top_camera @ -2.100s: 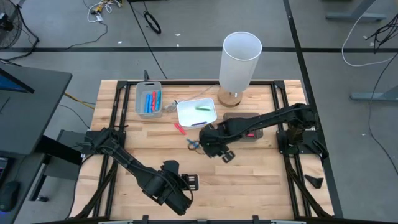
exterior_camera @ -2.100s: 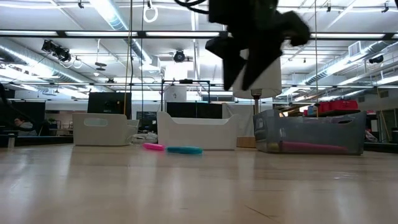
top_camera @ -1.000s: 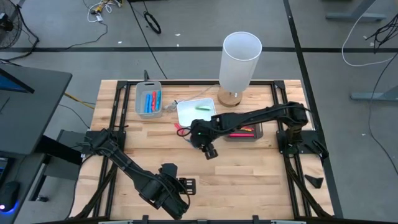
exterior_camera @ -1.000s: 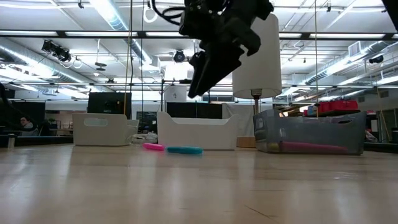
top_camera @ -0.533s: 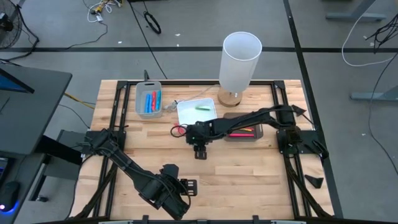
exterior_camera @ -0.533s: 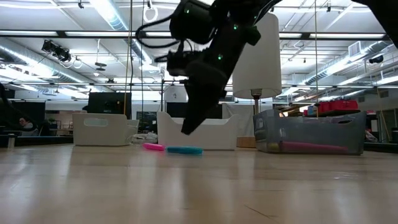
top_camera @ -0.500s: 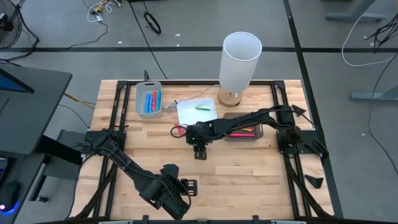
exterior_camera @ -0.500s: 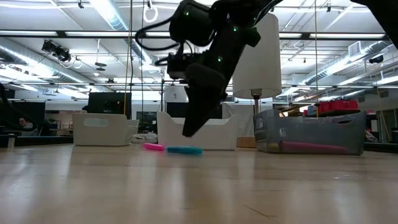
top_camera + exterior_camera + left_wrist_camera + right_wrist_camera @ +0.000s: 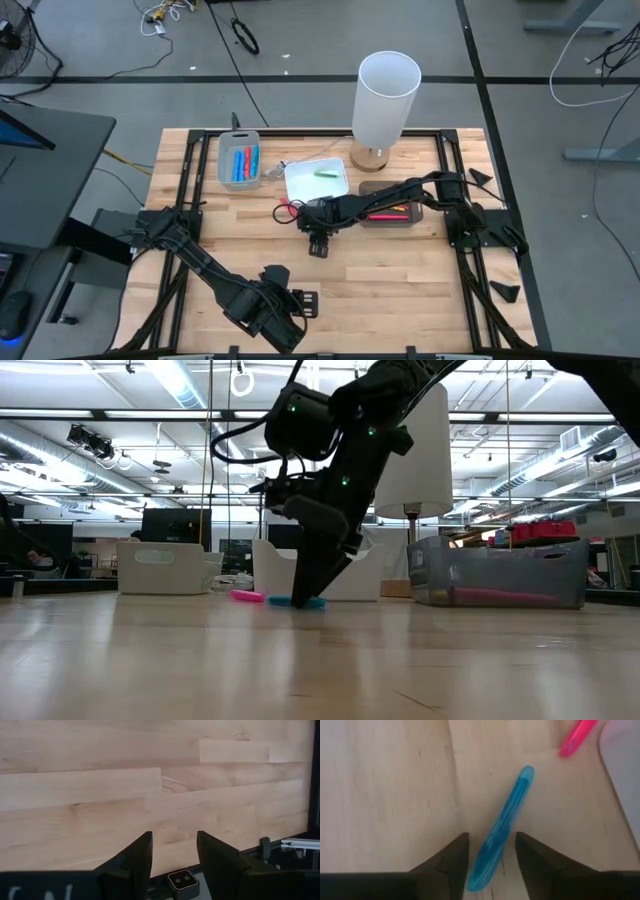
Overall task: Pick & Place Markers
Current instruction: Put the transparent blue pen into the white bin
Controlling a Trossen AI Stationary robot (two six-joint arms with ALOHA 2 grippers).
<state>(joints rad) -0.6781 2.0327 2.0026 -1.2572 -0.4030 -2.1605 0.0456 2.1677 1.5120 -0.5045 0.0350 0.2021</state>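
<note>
Here, a translucent blue stick-shaped marker (image 9: 502,826) lying flat on the pale wooden tabletop (image 9: 400,270), just beside a pink marker (image 9: 576,738) and near the white rectangular tray (image 9: 316,181). Straddled by the right end effector (image 9: 491,860), fingers spread either side, tips down at the wood, not pinching it. Left end effector (image 9: 174,855) at the tabletop's near edge, fingers apart, holding nothing.
</note>
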